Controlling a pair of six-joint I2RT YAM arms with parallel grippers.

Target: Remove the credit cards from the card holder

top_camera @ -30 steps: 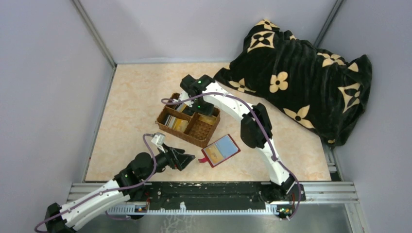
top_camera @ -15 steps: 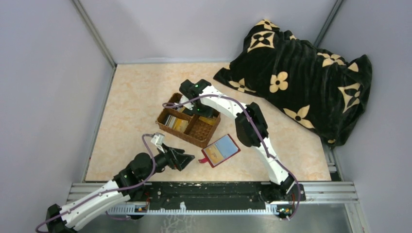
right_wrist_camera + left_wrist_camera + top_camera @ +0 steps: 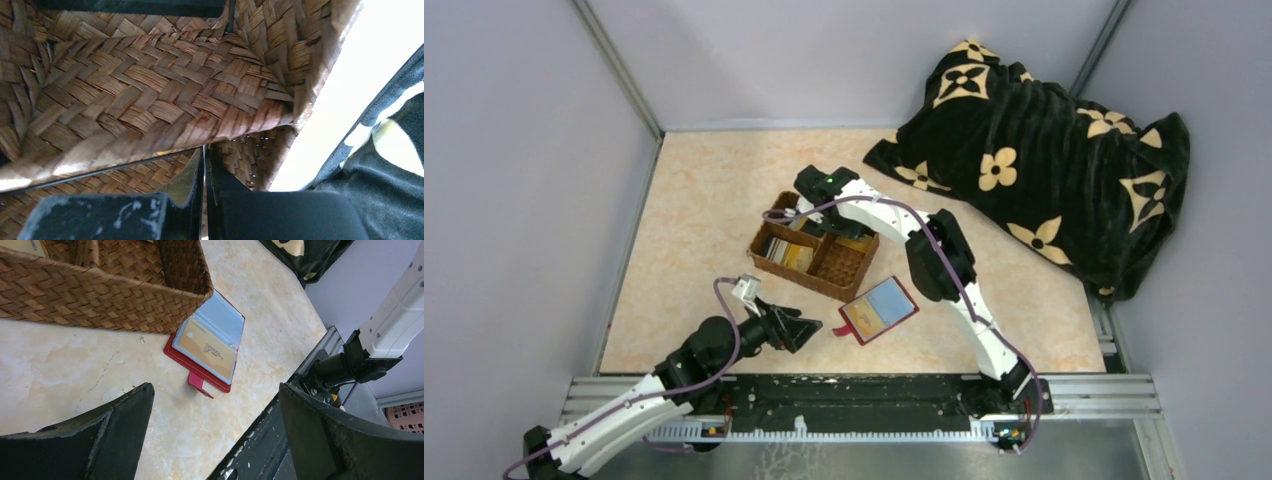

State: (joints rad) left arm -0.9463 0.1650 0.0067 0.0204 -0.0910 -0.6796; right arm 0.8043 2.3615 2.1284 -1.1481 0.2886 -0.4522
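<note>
The right arm's elbow has been swinging a little toward the left arm, and its wrist is sinking lower over the basket [image 3: 809, 283], which has been nudged slightly. The right gripper [image 3: 204, 150] is reaching down into the basket's far compartment, its two fingers pressed flat together against the woven wall. A thin pale-gold sliver is showing beside the seam; whether it is being pinched cannot be told. From there the forearm is running back to a raised elbow, and the upper arm is sloping down to its base at the near edge.

The left gripper [image 3: 215, 390] is hovering low over the table [image 3: 704, 200] with its fingers spread wide and nothing between them. It is pointing at the card holder [image 3: 879, 309], and its arm is stretching back low toward the near left corner.

The card holder is lying open and flat just beside the basket's near corner, its red snap tab facing the left gripper. A gold card [image 3: 205, 347] is sitting in its clear pocket. Other credit cards [image 3: 786, 252] are standing stacked in the basket's left compartment. A dark flowered blanket [image 3: 1034, 150] is lying heaped at the far right.
</note>
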